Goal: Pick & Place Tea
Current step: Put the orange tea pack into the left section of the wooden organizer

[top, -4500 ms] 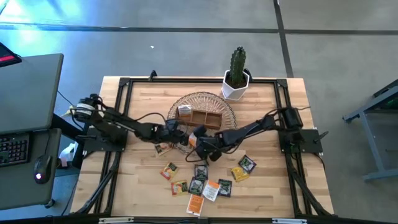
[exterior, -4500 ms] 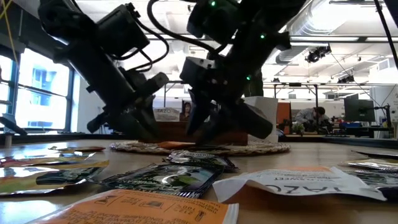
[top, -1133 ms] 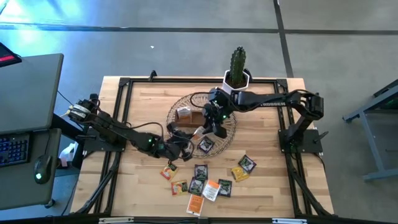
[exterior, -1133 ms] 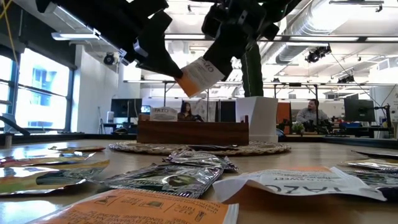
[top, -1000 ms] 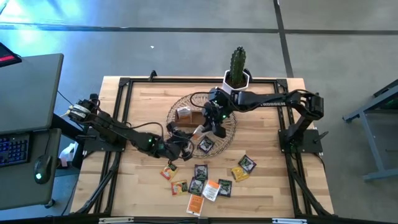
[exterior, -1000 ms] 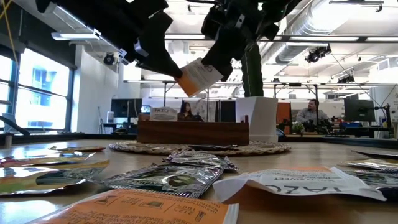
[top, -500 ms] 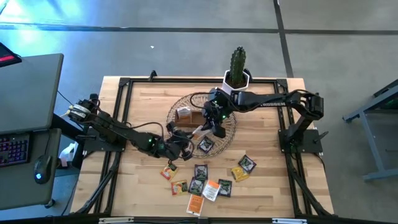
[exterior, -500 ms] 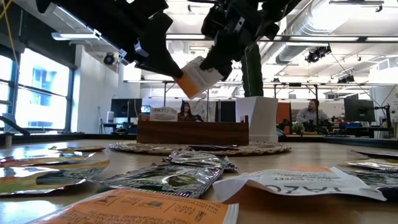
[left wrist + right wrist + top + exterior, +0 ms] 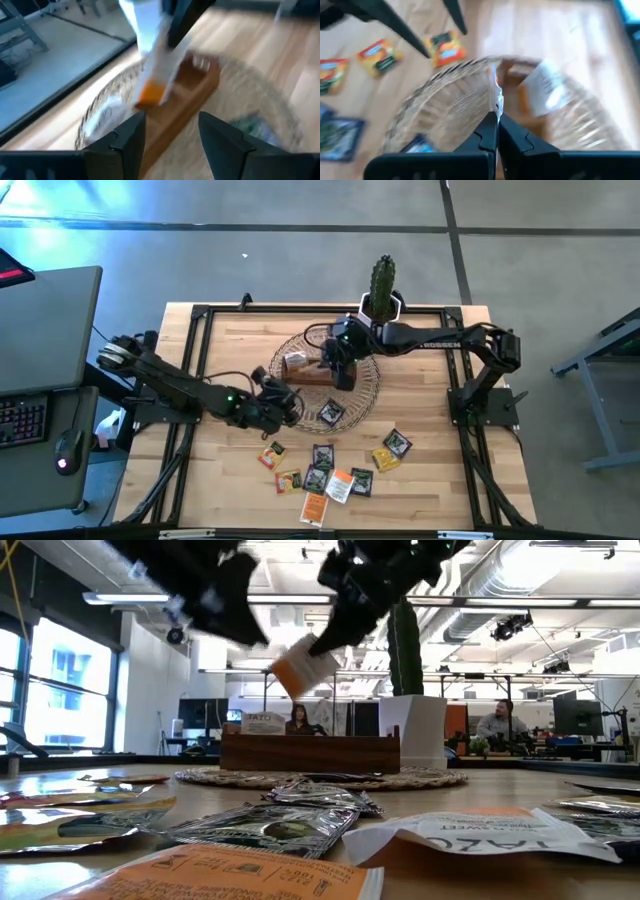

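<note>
From above, the right gripper [image 9: 335, 365] is hanging over the wooden compartment box [image 9: 322, 369] in the wicker basket [image 9: 370, 385], its jaws pinched shut on a white-and-orange tea packet [image 9: 300, 662]; the left gripper [image 9: 283, 402] is sitting at the basket's near-left rim, jaws spread and empty; one dark packet [image 9: 331, 413] is lying in the basket's front, and the loose packets [image 9: 325, 470] are scattering over the bench [image 9: 220, 470] toward its front edge, leaving bare wood on both sides; a potted cactus [image 9: 381, 300] is standing at the far edge.

At bench height, the held packet is hanging tilted above the box, clear of it; both arms are showing only as dark blurred shapes; foil packets are crowding the foreground, partly cut off.

In the left wrist view, the open fingers [image 9: 127, 137] are framing the blurred packet over the box.

In the right wrist view, the packet is showing edge-on between closed fingers [image 9: 487, 132]; another white packet [image 9: 546, 92] is lying in the box.
</note>
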